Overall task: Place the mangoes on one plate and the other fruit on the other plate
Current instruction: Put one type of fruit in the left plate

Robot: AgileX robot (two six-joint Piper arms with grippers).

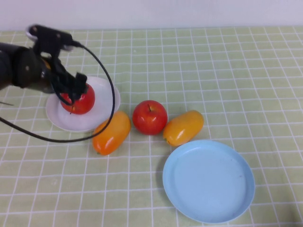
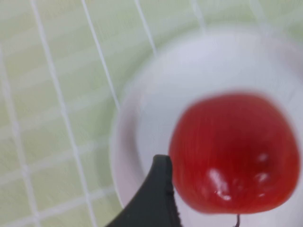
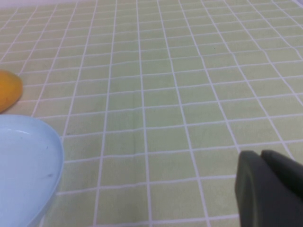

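My left gripper (image 1: 72, 94) is over the white plate (image 1: 102, 94) at the left, open and empty above a red apple (image 1: 85, 101) that sits on the plate. In the left wrist view one dark finger (image 2: 158, 198) shows beside the apple (image 2: 234, 151) on the white plate (image 2: 156, 109). A second red apple (image 1: 149, 117) lies on the cloth between two orange mangoes (image 1: 111, 133) (image 1: 183, 127). The light blue plate (image 1: 208, 181) at the front right holds nothing. My right gripper (image 3: 262, 161) is shut and empty, hovering beside the blue plate (image 3: 23, 161); it is out of the high view.
A green checked cloth (image 1: 227, 75) covers the table. A black cable (image 1: 111, 90) loops from the left arm across the white plate toward the left mango. One mango's end (image 3: 7, 90) shows in the right wrist view.
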